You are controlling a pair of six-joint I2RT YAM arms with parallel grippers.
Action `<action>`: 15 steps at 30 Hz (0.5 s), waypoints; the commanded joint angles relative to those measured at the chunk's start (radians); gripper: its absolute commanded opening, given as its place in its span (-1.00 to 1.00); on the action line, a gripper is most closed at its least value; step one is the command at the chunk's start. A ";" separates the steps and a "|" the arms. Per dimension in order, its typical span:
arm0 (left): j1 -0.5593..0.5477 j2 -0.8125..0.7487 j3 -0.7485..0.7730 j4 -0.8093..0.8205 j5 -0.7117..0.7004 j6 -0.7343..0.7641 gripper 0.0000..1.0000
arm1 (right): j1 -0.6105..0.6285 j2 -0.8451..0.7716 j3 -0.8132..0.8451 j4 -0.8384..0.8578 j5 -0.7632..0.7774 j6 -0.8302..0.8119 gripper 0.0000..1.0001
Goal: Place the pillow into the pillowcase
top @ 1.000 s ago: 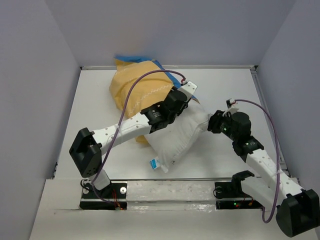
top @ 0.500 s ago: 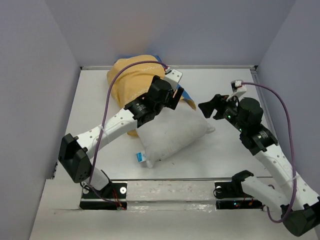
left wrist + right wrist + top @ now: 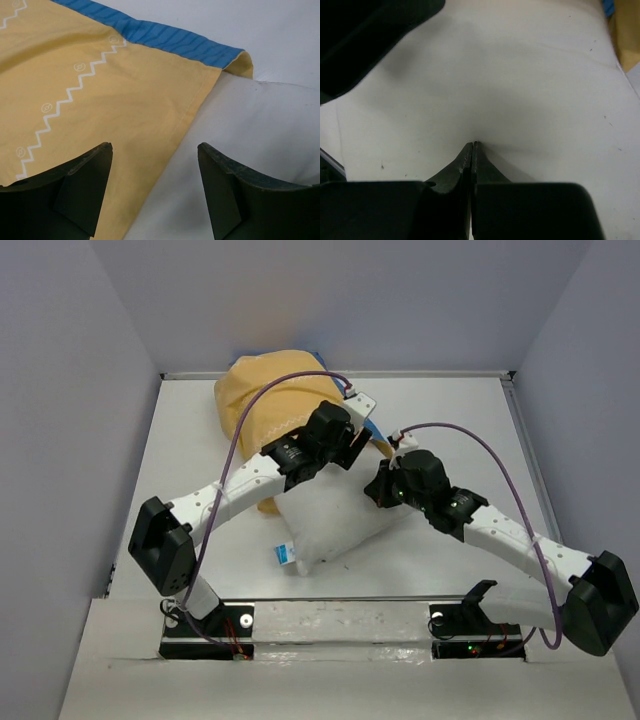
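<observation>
A white table (image 3: 450,410) sits inside plain pale walls (image 3: 70,420). Purple cables (image 3: 470,440) loop up from both arms.

The pillowcase (image 3: 262,400) lies at 11 o'clock on the table, yellow side up and puffed. A bit of its blue side peeks out at its 4 o'clock edge. The pillow (image 3: 335,525) is in the middle of the table. Its far end goes under the yellow cloth, and the rest sticks out toward 6 o'clock. You cannot tell how much of it is inside. A little blue and white tag (image 3: 285,556) hangs at the pillow's 7 o'clock corner.

The left arm lies right across the pillowcase and the pillow, so from above it hides the place where they meet. The left gripper (image 3: 352,448) is over that spot. In its own camera the left gripper (image 3: 154,147) has its fingers (image 3: 85,185) spread wide with nothing between them. Under them the pillowcase (image 3: 100,75) shows a white zigzag line and a blue stripy edge. Its hem lies on top of the pillow (image 3: 250,130).

The right gripper (image 3: 380,487) is at the pillow's 2 o'clock side, close to the left one. In its camera the right gripper (image 3: 472,145) has its fingers (image 3: 460,162) pressed together. The tips poke into the pillow (image 3: 520,75) and make a small dent. You cannot tell if any cloth is caught. A dark blurry shape (image 3: 370,35) fills the 10 o'clock corner there.
</observation>
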State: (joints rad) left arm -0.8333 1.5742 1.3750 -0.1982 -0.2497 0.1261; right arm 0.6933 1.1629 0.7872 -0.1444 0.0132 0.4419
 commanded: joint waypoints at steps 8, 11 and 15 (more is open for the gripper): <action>0.017 0.197 0.173 0.016 0.055 0.093 0.61 | -0.005 -0.117 -0.086 0.081 0.087 0.026 -1.00; 0.019 0.227 0.191 0.028 -0.009 0.090 0.39 | -0.005 -0.126 -0.092 0.083 0.073 0.026 -0.79; 0.026 0.208 0.193 0.092 -0.040 0.055 -0.16 | -0.005 -0.115 -0.072 0.065 0.068 0.012 0.56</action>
State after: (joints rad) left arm -0.8158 1.8137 1.5227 -0.1703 -0.2520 0.1936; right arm 0.6933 1.0557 0.7002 -0.1001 0.0704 0.4679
